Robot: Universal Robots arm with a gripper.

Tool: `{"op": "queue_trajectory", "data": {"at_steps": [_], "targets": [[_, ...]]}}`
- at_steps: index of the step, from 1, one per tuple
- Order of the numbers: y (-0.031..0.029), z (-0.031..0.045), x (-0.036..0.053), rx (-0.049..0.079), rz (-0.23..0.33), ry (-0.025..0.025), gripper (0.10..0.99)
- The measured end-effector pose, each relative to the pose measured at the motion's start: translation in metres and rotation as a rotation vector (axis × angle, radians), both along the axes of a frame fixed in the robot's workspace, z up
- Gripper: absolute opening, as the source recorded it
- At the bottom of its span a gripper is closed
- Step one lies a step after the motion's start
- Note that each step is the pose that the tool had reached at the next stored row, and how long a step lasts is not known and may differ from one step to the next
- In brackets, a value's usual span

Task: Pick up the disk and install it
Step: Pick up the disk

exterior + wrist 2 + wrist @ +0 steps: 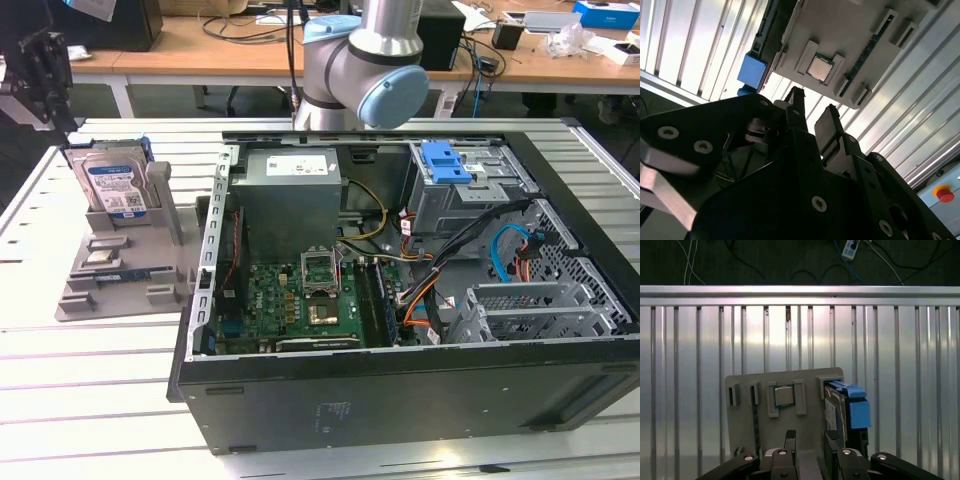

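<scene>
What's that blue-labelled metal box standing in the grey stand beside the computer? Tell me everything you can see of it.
That is the disk, a flat rectangular drive of silver-grey metal with a blue-and-white label on its face and blue plastic rails along its sides. It stands on edge, nearly upright, slotted into a grey holder on the ribbed table, at the exterior view's left of the open computer case. Only the holder touches it; the open claw is clear of it.
</scene>
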State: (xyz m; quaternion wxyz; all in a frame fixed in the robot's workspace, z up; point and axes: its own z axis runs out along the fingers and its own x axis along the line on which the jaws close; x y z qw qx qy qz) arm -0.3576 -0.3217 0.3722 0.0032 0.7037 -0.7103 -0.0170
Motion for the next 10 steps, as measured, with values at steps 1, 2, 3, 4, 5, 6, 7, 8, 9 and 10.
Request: {"op": "queue_trajectory", "data": {"at_steps": [1, 2, 3, 4, 5, 6, 7, 8, 9, 10], "targets": [[0.0024, 0.0000, 0.0000, 0.000, 0.000, 0.0000, 0.361], [0.0050, 0.0000, 0.0001, 0.000, 0.000, 0.0000, 0.361], [0.0082, 0.0000, 0.0000, 0.000, 0.000, 0.0001, 0.361], [0.0103, 0.0000, 0.0000, 0.000, 0.000, 0.0001, 0.361], [0.0128, 0.0000, 0.0000, 0.000, 0.000, 0.0003, 0.361], [0.0148, 0.0000, 0.0000, 0.000, 0.000, 0.0002, 0.361], [0.0189, -0.0001, 0.0001, 0.000, 0.000, 0.0000, 0.361], [0.0225, -0.0002, 0.0001, 0.000, 0.000, 0.0000, 0.361], [0.0259, -0.0002, 0.0000, 0.001, 0.000, 0.0000, 0.361], [0.0279, -0.0001, 0.0000, 0.001, 0.000, 0.0002, 0.361]]}}
